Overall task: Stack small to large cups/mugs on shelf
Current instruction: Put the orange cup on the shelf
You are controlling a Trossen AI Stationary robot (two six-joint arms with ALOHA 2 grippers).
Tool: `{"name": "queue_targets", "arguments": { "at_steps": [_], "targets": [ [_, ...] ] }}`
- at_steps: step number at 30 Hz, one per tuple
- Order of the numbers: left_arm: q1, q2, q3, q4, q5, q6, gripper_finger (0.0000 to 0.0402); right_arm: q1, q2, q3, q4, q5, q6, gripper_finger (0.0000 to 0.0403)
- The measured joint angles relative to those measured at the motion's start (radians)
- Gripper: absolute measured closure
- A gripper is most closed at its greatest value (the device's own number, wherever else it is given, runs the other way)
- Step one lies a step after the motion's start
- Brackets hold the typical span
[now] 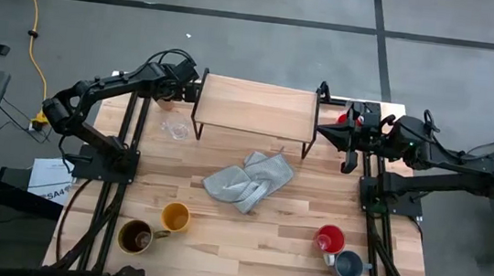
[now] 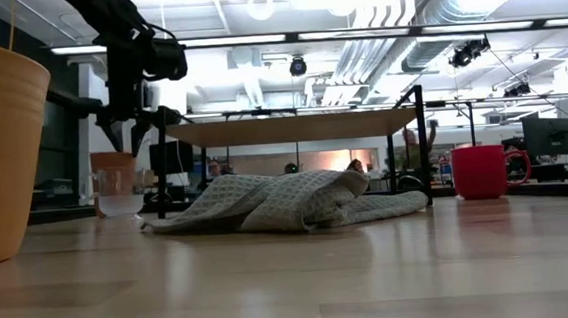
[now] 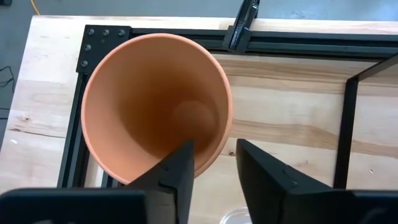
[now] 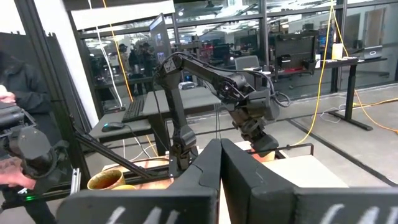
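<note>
Overhead view: left pincer (image 1: 167,96) hangs over the peach-orange tumbler (image 1: 166,103) at the worktop's (image 1: 245,239) far left corner, just beside the left end of the shelf (image 1: 255,107), whose board is bare. A clear glass cup (image 1: 174,129) stands near the tumbler. The right pincer (image 1: 353,147) waits off the shelf's right end. A grey cloth (image 1: 250,180) lies in front of the shelf. A yellow mug (image 1: 174,217) and a brown mug (image 1: 135,236) sit at the near left, a red mug (image 1: 329,239) and a grey-blue mug (image 1: 348,264) at the near right; all appear empty.

Low view: the tumbler stands on the worktop below the left pincer.

Left wrist view: one finger (image 3: 177,177) is inside the tumbler's rim, the other (image 3: 264,177) outside; the jaws stand narrowly parted astride the wall, not visibly pinching it. The tumbler is empty.

Right wrist view: right fingers (image 4: 199,177) are pressed together, holding nothing.

Risk: a one-wall grip could let the tapered tumbler swing, slip or tip on lifting, and it may strike the shelf's edge or the nearby glass cup.
</note>
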Motion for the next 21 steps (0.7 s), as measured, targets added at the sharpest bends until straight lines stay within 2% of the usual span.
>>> {"name": "queue_targets", "arguments": {
  "at_steps": [6,9,15,21],
  "targets": [
    [0.000,0.000,0.000,0.000,0.003,0.000,0.0284,0.000,0.000,0.000,0.000,0.000,0.000,0.0403],
    [0.000,0.000,0.000,0.001,0.003,0.000,0.0307,0.000,0.000,0.000,0.000,0.000,0.000,0.0403],
    [0.000,0.000,0.000,0.001,0.003,0.000,0.0390,0.000,0.000,0.000,0.000,0.000,0.000,0.0403],
    [0.000,0.000,0.000,-0.004,0.007,0.014,0.0393,0.000,0.000,0.000,0.000,0.000,0.000,0.0403]
  ]
}}
